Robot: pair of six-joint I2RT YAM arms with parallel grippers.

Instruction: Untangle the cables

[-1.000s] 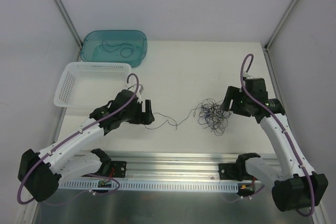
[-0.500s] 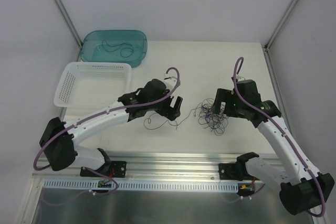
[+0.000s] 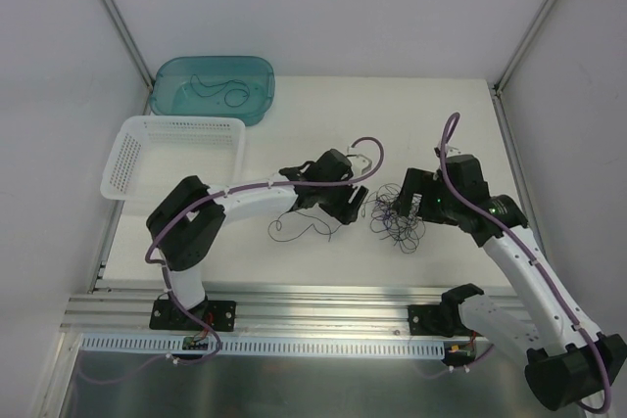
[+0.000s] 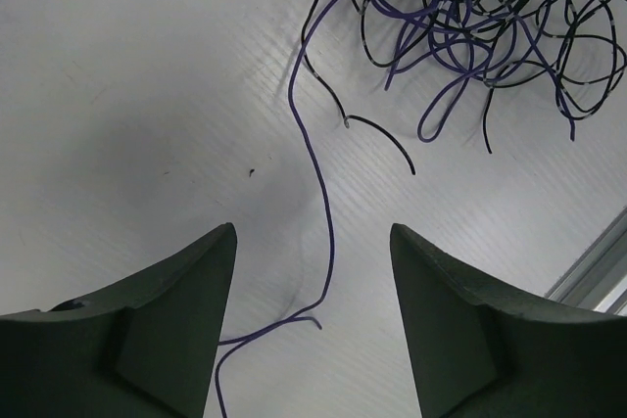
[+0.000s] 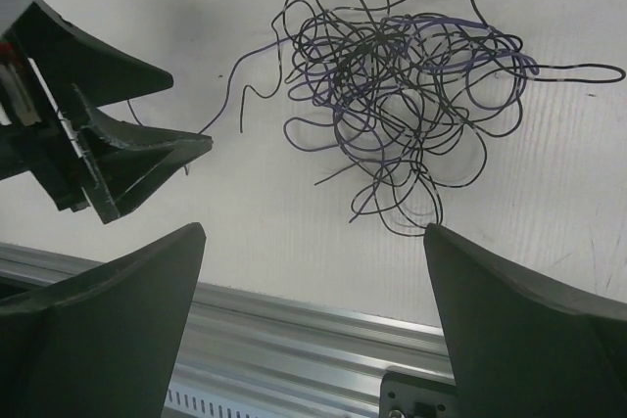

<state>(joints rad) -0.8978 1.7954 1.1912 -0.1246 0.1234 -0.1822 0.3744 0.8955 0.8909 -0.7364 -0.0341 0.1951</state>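
- Where the surface runs a little right of centre, toward its near edge, the cables lie in one loose knot of thin dark blue-black and purple loops (many crossing, individual wires hard to follow).
- Purple strand: trails out of the knot toward the left edge, flat on the surface, then ends in a curl closer to the near edge.
- Left gripper: fingers apart, nothing clamped. It hangs low just left of the knot. In its own wrist view the gripper straddles the purple strand, which passes on the surface between the two fingers without touching either.
- Right gripper: fingers spread wide, holding nothing. It is poised over the far right side of the knot. From its wrist camera the gripper frames the whole knot, with the left gripper showing at the knot's left.
- Teal tub: far left corner of the surface, with a few thin dark wires inside (number not clear).
- White basket: perforated walls, along the left edge, just nearer than the tub.
- Metal rail: runs along the near edge, carrying both arm bases.
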